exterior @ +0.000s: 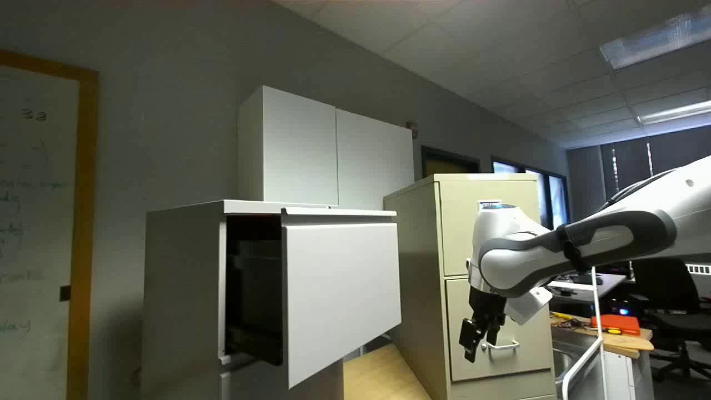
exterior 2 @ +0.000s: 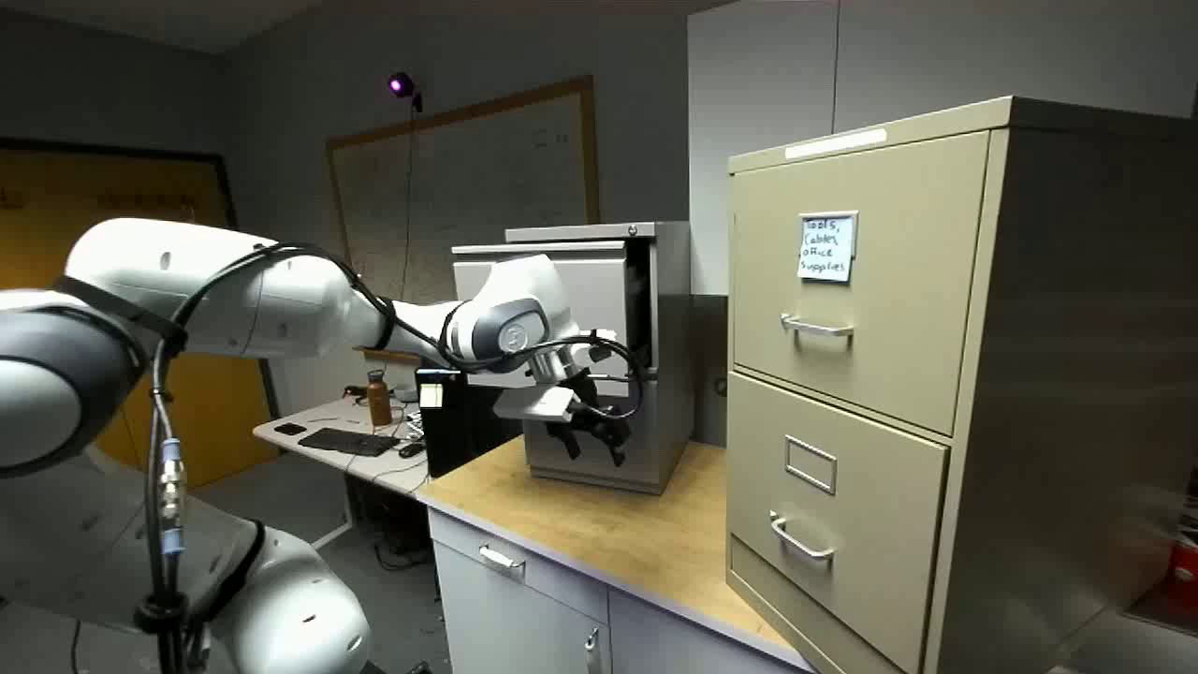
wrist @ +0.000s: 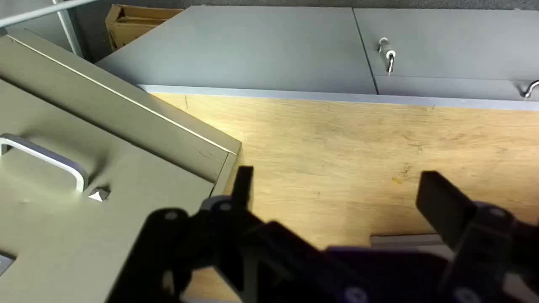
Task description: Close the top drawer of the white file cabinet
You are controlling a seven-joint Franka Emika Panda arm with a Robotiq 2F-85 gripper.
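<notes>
The white file cabinet (exterior: 180, 289) stands on a wooden counter; it also shows in an exterior view (exterior 2: 676, 393). Its top drawer (exterior: 341, 289) is pulled out, with the dark interior visible at the side. The drawer front also shows in an exterior view (exterior 2: 599, 290), partly hidden by the arm. My gripper (exterior: 480, 340) is open and empty, pointing down in front of the drawer and apart from it; it shows in an exterior view (exterior 2: 595, 457) too. In the wrist view the fingers (wrist: 337, 185) are spread above the counter. A grey edge shows low between them; I cannot tell what part it is.
A beige cabinet with handled drawers (exterior: 419, 272) stands beside the white one, also in an exterior view (exterior 2: 861, 346) and the wrist view (wrist: 139, 227). The wooden counter (exterior 2: 655, 524) lies below. White wall cupboards (exterior: 300, 150) hang behind. A desk (exterior 2: 318, 412) stands farther back.
</notes>
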